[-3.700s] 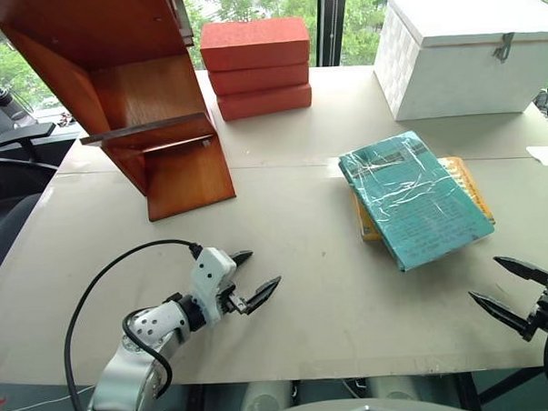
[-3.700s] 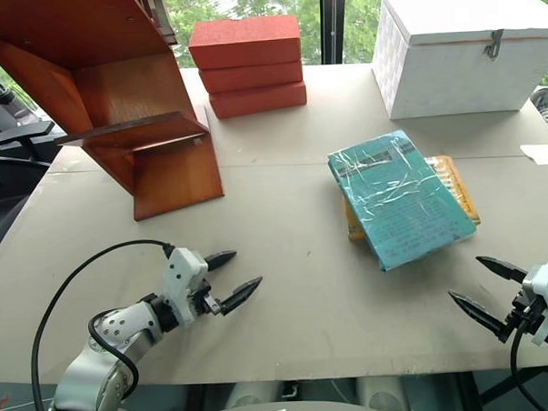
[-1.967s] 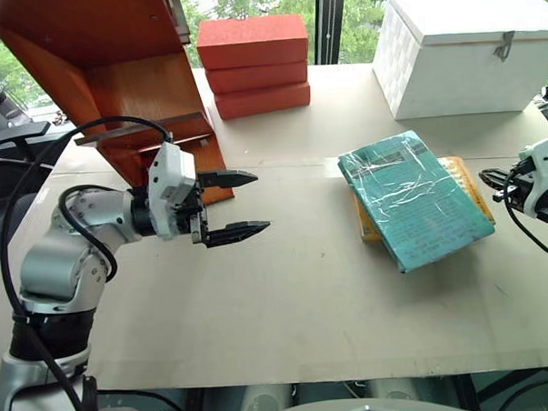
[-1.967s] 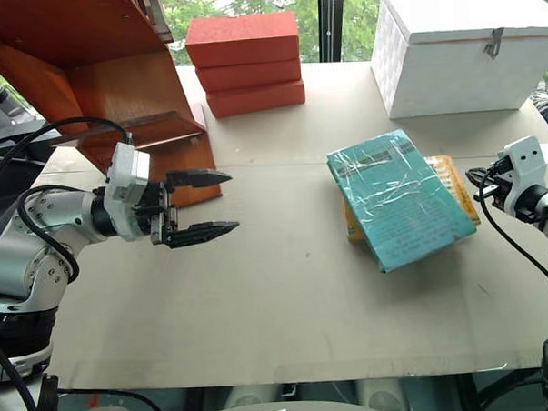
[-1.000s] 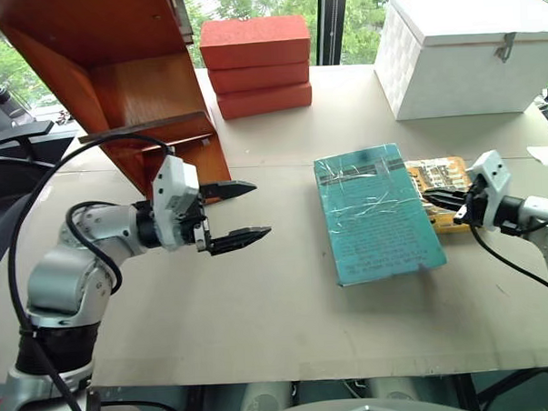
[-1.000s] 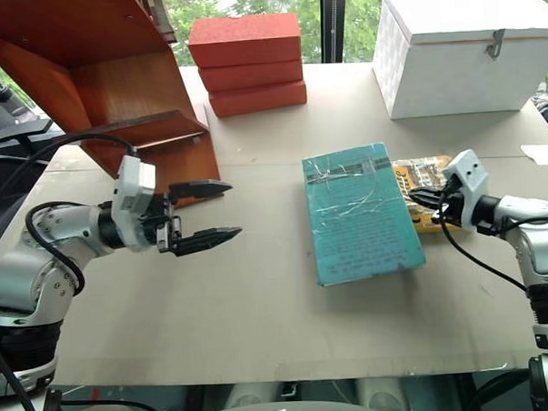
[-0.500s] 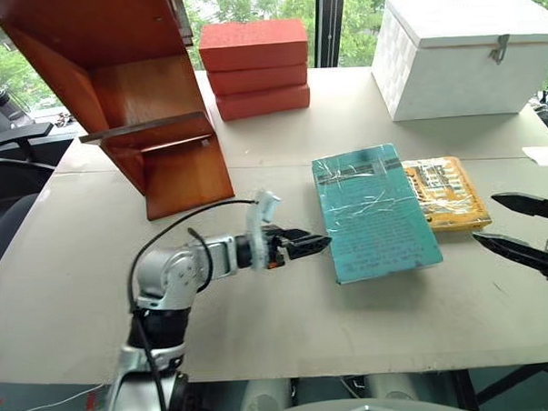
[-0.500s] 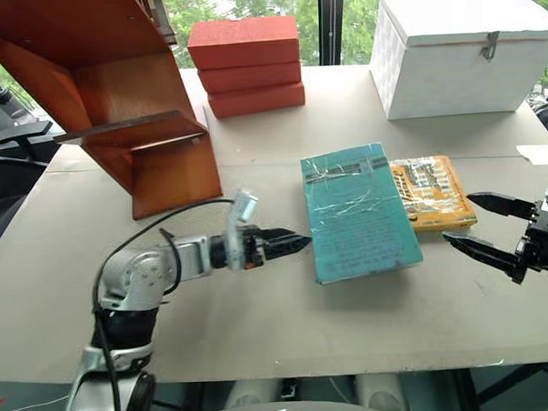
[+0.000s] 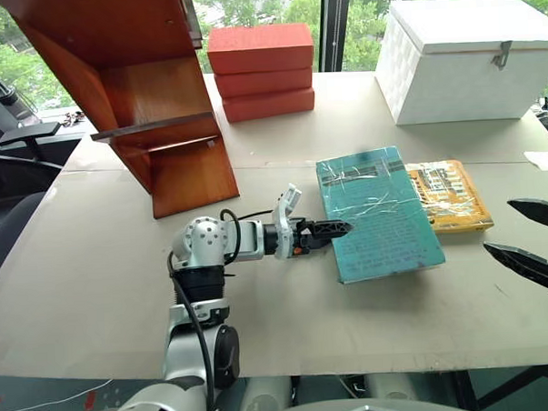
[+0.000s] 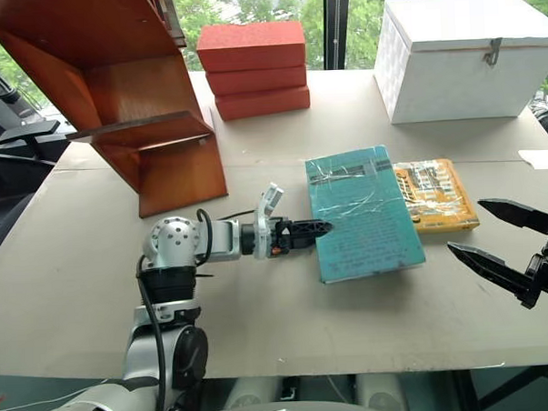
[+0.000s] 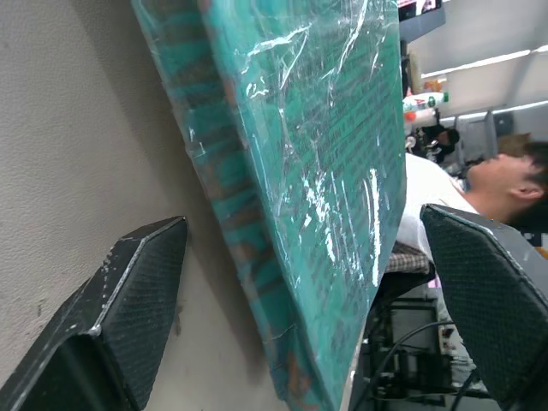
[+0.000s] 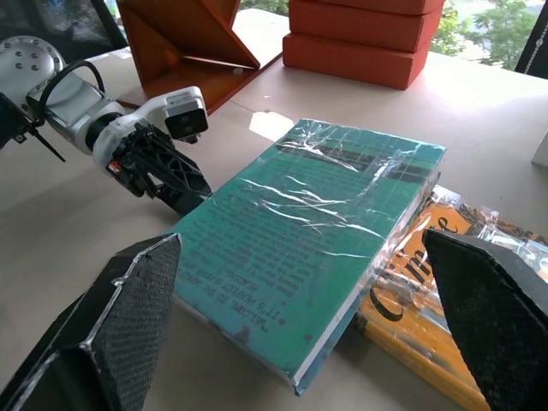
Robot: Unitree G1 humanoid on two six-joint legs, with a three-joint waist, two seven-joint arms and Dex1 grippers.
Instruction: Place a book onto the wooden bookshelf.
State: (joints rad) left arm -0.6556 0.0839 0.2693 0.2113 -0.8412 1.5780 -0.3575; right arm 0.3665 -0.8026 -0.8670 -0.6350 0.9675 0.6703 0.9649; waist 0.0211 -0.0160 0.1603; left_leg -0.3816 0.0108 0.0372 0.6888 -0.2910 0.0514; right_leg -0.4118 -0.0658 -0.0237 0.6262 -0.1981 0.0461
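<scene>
The teal book (image 9: 376,212) in shiny plastic lies flat at the middle of the table. My left gripper (image 9: 334,228) is open and level at the book's left edge. In the left wrist view the book (image 11: 325,154) sits between the two fingers (image 11: 137,291), one low by the table and one over the cover. My right gripper (image 9: 499,226) stands open with nothing in it near the table's front right, apart from the book. The wooden bookshelf (image 9: 152,111) stands at the back left.
A smaller orange book (image 9: 448,193) lies right beside the teal one. A stack of red bricks (image 9: 261,69) and a white box (image 9: 468,56) stand at the back. A person (image 11: 505,171) shows beyond the table in the left wrist view.
My left gripper has swung right to the book's left edge and rolled over. My right gripper has risen and is still open.
</scene>
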